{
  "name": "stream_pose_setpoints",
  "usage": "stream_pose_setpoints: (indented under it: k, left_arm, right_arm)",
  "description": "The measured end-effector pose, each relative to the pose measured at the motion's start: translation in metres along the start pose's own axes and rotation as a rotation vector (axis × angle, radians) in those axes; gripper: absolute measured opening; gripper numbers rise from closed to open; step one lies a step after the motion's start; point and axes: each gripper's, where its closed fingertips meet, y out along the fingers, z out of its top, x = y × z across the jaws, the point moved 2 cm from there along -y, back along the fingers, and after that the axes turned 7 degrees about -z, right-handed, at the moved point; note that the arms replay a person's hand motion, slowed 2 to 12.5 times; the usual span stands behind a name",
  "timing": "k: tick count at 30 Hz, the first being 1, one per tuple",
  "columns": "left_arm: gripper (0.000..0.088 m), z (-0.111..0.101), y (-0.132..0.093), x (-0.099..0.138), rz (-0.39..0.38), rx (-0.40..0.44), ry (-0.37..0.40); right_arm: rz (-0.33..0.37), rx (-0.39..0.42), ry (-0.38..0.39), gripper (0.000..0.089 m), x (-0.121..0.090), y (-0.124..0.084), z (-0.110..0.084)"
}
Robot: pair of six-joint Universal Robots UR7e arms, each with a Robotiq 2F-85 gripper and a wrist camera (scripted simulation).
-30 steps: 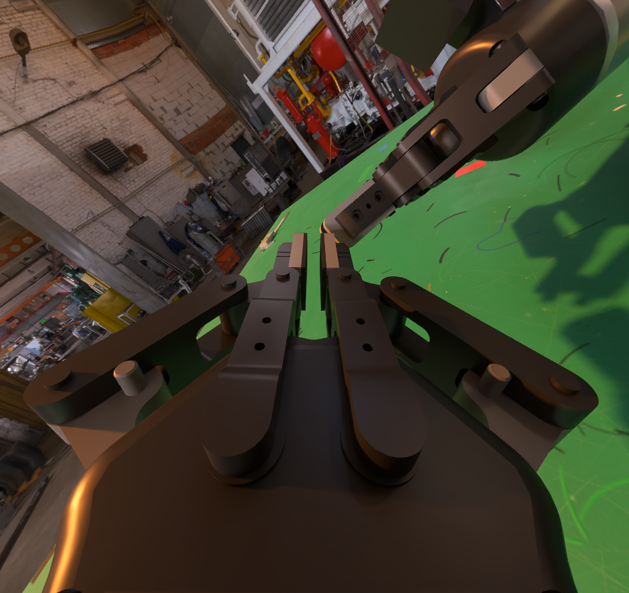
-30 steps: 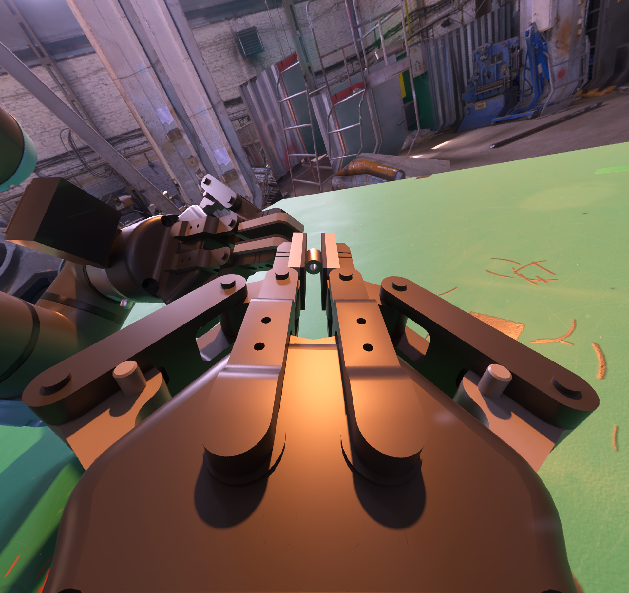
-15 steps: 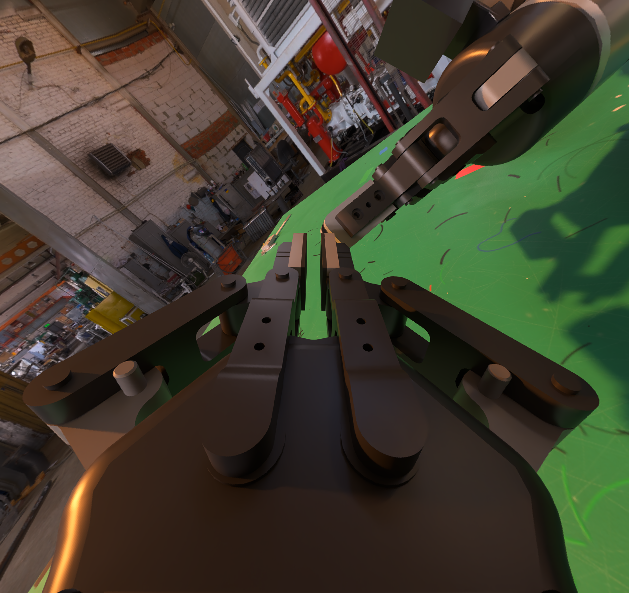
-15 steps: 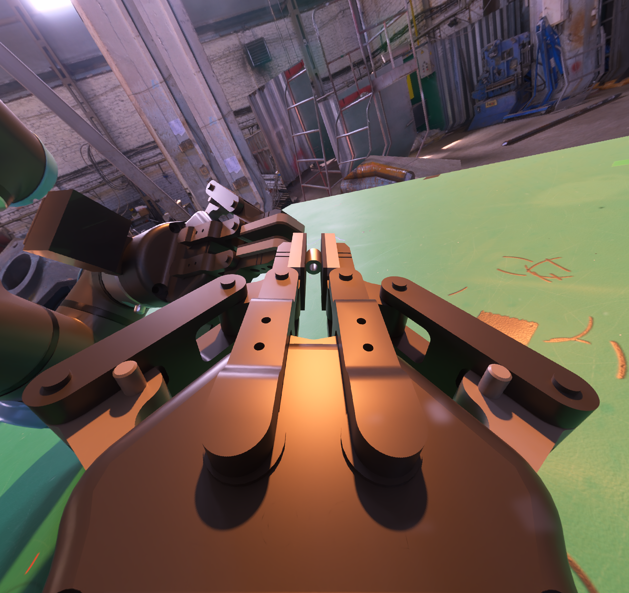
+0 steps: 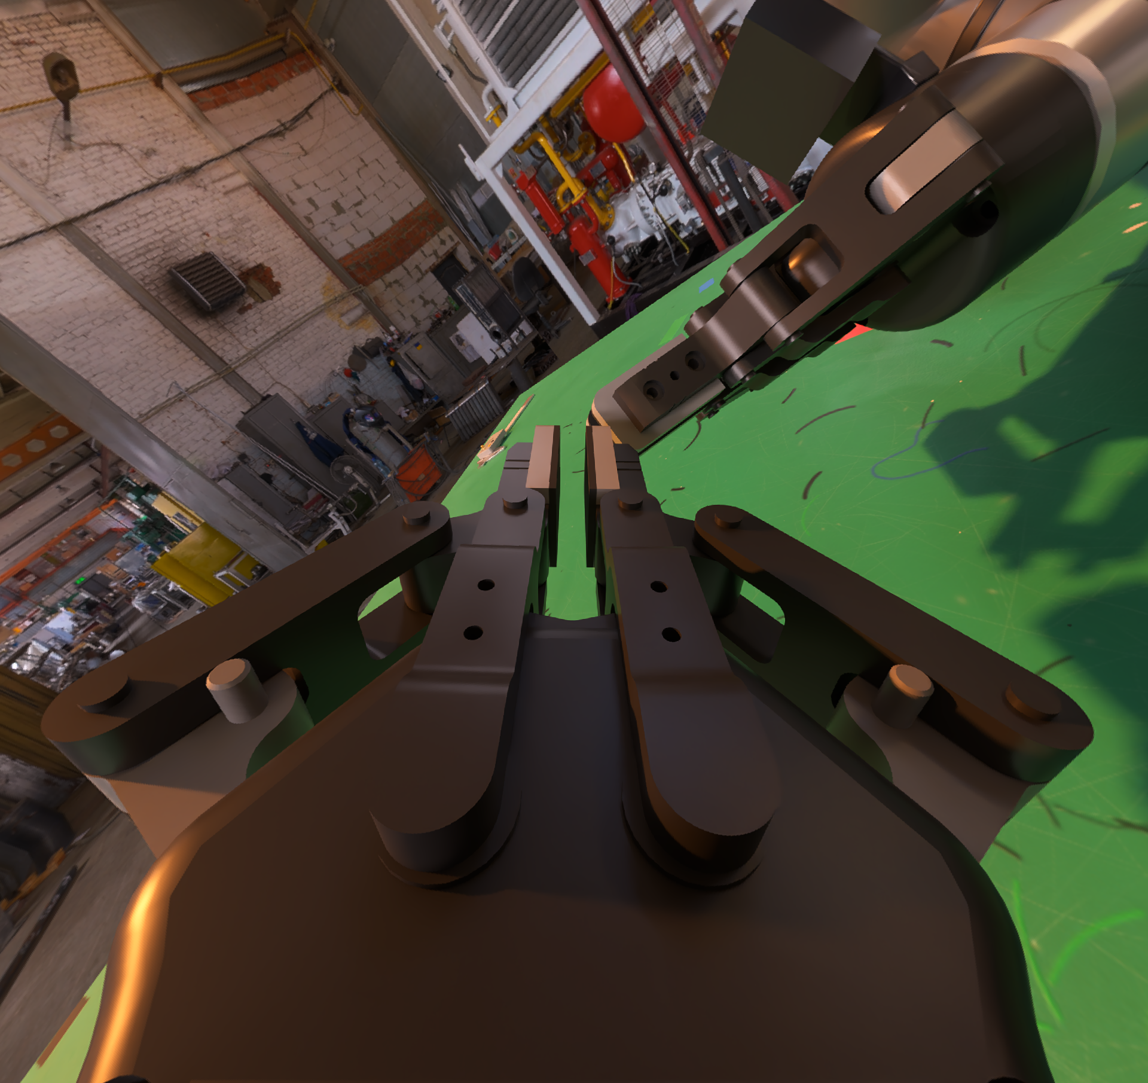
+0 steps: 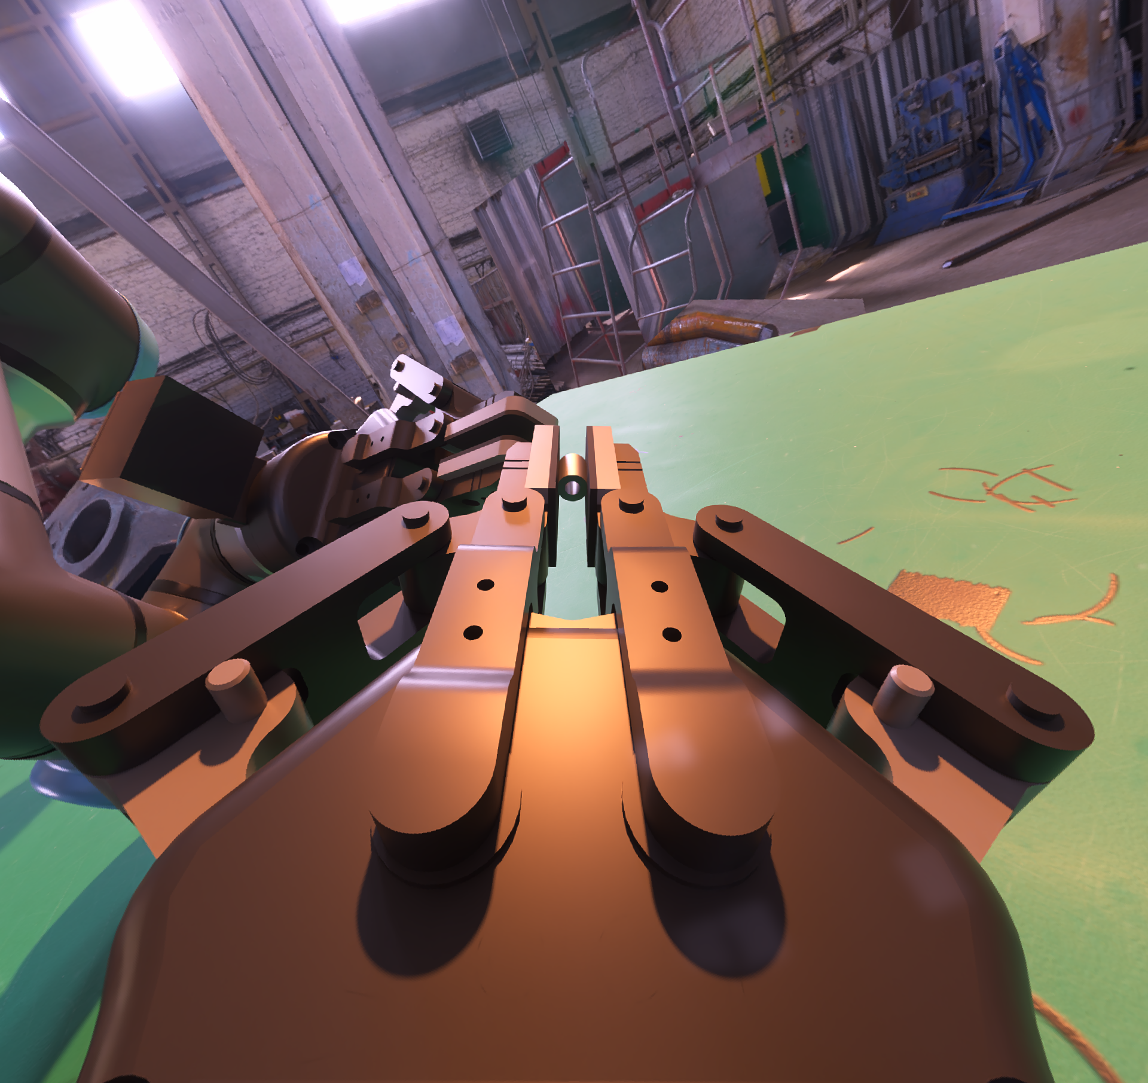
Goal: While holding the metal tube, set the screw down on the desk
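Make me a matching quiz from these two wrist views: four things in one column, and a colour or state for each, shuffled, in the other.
Things:
1. metal tube
2. desk
3. round tank in the background
4. machine by the far wall

Colour or state:
A. blue
B. clamped in the right gripper
C. red
D. green

Pairs: 1-B, 2-D, 3-C, 4-A
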Motion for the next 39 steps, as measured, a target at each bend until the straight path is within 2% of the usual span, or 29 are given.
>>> stream_pose_setpoints:
  k: [11,14,22,26,34,39]
  left_arm:
    - [0.0072,0.0020,0.0008,-0.0001,-0.010,0.024,-0.066]
    - [0.0072,0.0010,0.0013,0.0002,-0.012,0.018,-0.073]
    - [0.0073,-0.0009,0.0019,-0.0007,0.014,-0.021,-0.019]
    - [0.0073,-0.0010,0.0025,-0.0003,0.025,-0.034,-0.010]
    - [0.0073,-0.0010,0.0046,-0.0002,0.033,-0.033,-0.067]
    - [0.0072,-0.0004,0.0056,-0.0006,0.039,-0.028,-0.107]
  right_arm:
    - [0.020,0.022,0.030,0.0075,-0.0013,-0.0012,0.0028]
    - [0.004,0.017,0.008,0.0075,-0.0005,-0.0009,0.0022]
    - [-0.069,-0.002,-0.118,0.0074,0.0017,0.0000,0.0009]
    - [-0.085,-0.004,-0.150,0.0074,0.0015,0.0001,0.0012]
    - [-0.099,0.012,-0.150,0.0074,0.0021,-0.0002,0.0031]
    - [-0.119,0.018,-0.185,0.0074,0.0023,-0.0007,0.0041]
